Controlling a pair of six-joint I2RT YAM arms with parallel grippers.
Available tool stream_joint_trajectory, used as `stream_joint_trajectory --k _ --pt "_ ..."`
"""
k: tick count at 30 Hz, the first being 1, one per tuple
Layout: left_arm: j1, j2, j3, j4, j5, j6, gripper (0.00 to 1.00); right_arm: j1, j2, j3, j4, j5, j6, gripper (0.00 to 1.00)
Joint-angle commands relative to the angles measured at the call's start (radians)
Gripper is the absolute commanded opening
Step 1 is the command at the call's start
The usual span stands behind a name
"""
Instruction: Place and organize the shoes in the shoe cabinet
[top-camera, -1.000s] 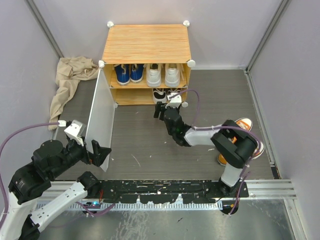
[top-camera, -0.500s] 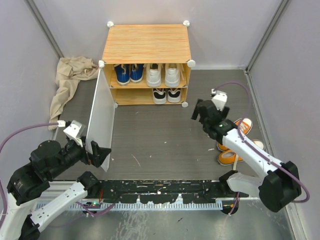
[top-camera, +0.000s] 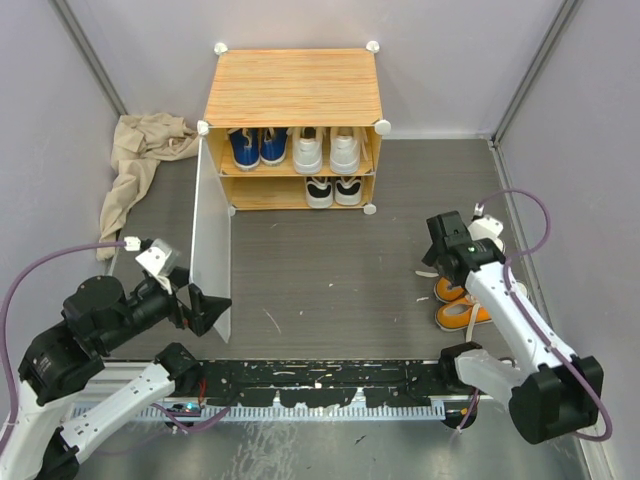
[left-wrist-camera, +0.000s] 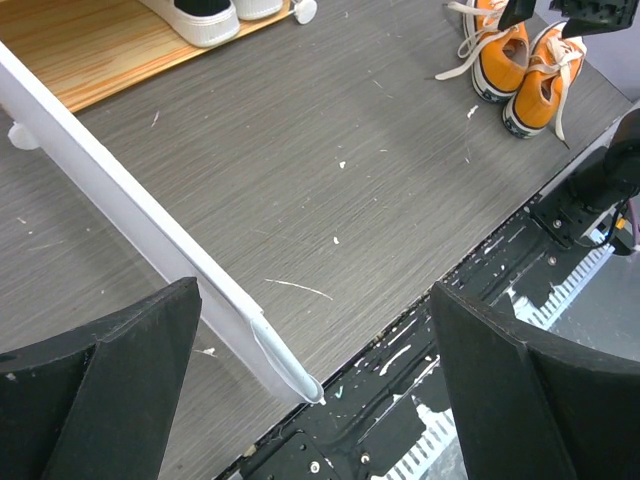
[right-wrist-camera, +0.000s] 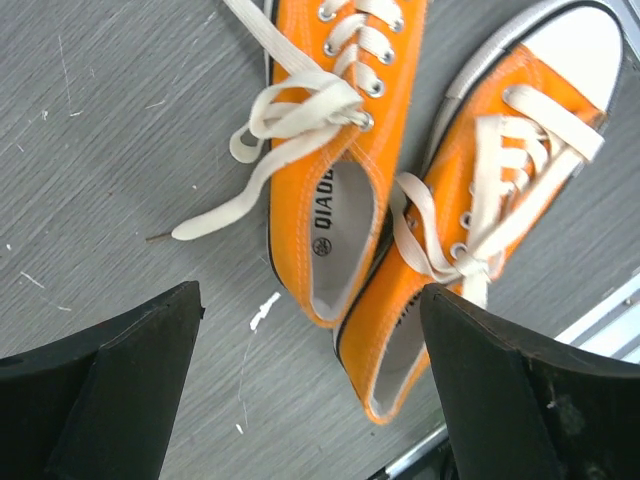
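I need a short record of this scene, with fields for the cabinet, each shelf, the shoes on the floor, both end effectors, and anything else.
cabinet: shoe cabinet, its door swung open
upper shelf: blue shoes at left, white shoes at right
lower shelf: black-and-white shoes
floor: orange shoes, side by side, outside the cabinet
right end effector: open, above the orange shoes, holding nothing
left end effector: open, the door's free edge between its fingers
other: beige cloth, left of the cabinet

Shoe cabinet (top-camera: 293, 88), door panel (top-camera: 210, 240) swung open. Upper shelf: blue shoes (top-camera: 258, 146), white shoes (top-camera: 326, 150). Lower shelf: black-and-white shoes (top-camera: 333, 190). Table (top-camera: 330, 260), right side: orange shoes (top-camera: 462, 303), right gripper (top-camera: 440, 250) just above them. Left gripper (top-camera: 208, 308) beside the door panel's near end. Beige cloth (top-camera: 140, 160), far left.
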Motion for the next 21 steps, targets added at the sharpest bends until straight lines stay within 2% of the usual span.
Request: stream_joint_trajectory --k 1,5,9,12,17,21 --pt "-0.002 -0.008 -0.016 0.082 0.044 0.019 0.98 -0.004 -0.112 0.057 -0.163 0.063 0.145 0.91" --pt "-0.002 -0.016 -0.034 0.094 0.042 0.023 0.98 -0.013 -0.149 0.025 -0.211 0.053 0.232 0.81" --pt "-0.002 0.006 -0.024 0.077 0.049 0.027 0.98 -0.033 -0.147 -0.005 -0.174 0.012 0.27 0.73" --pt "-0.001 0.011 -0.012 0.067 0.053 0.033 0.98 -0.056 -0.103 -0.001 -0.166 -0.014 0.271 0.73" --pt "-0.002 0.001 -0.015 0.07 0.034 0.033 0.98 -0.116 -0.089 -0.024 -0.138 -0.054 0.255 0.8" --pt "-0.001 0.005 -0.01 0.065 0.031 0.03 0.98 -0.198 -0.099 -0.101 -0.079 -0.136 0.23 0.77"
